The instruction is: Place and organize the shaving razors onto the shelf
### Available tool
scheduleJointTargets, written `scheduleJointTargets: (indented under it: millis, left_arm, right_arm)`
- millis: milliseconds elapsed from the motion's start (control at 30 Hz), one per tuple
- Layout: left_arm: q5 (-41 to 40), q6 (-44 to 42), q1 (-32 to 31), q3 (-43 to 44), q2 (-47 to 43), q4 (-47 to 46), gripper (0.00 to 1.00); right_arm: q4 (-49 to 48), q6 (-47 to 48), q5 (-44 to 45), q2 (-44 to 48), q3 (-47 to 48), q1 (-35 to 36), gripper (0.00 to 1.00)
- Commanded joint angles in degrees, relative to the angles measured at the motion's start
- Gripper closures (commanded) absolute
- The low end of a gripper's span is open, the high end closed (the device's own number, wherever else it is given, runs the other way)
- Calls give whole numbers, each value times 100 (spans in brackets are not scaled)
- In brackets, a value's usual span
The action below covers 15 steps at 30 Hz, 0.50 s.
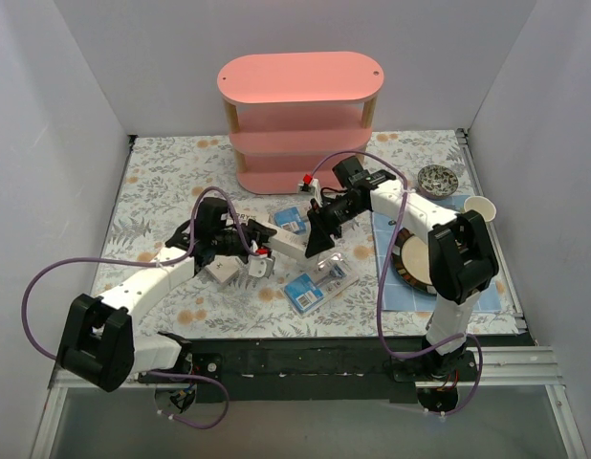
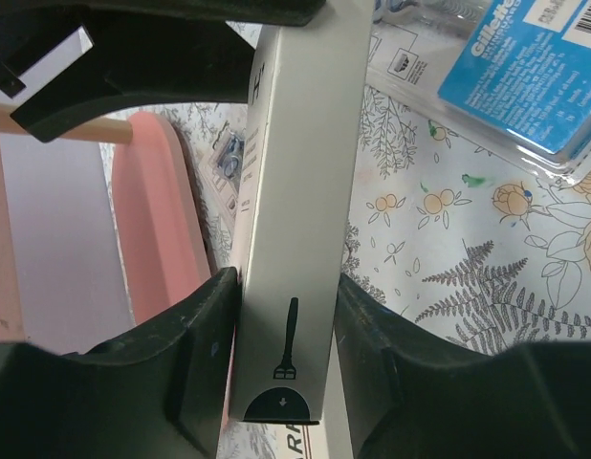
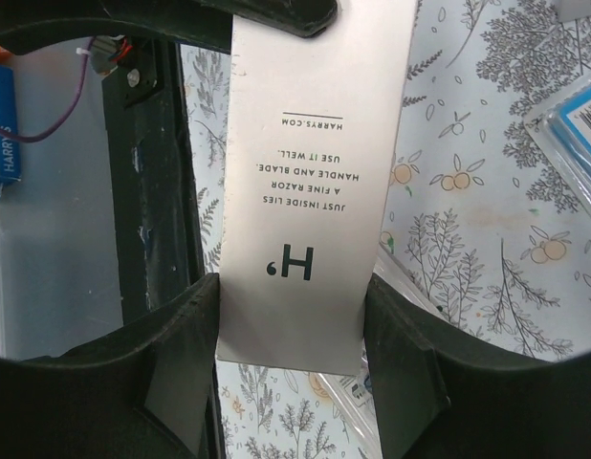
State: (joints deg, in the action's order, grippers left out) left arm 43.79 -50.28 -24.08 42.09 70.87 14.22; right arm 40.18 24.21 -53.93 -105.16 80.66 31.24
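Observation:
One white Harry's box (image 1: 288,245) is held by both grippers, one at each end, in front of the pink shelf (image 1: 300,81). My left gripper (image 1: 262,252) is shut on the end printed with a razor (image 2: 294,210). My right gripper (image 1: 319,232) is shut on the end marked "H'" (image 3: 319,143). In each wrist view the fingers (image 2: 195,344) (image 3: 181,354) press the box's sides. A second Harry's box (image 2: 305,442) shows just below it. One blue-card blister pack (image 1: 319,282) lies near the front, also in the left wrist view (image 2: 525,86). Another (image 1: 291,220) lies by the shelf.
The shelf's pink base (image 2: 152,220) is close on the left in the left wrist view. A dark-rimmed plate (image 1: 407,260) on a blue cloth (image 1: 401,292), a paper cup (image 1: 477,206) and a grey patterned bowl stand at the right. White walls enclose the floral mat.

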Motion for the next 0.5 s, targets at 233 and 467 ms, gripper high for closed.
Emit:
scheduleJointTargets:
  millis: [233,467]
  left_arm:
    - [-125,835,-53,223,-29,128,71]
    - [-196,888,-45,-683,-662,-1140,85]
  right_arm:
    - [-212,-74,515,708,213,-312,34]
    - [-555,-425,384,813,-173,-497,32]
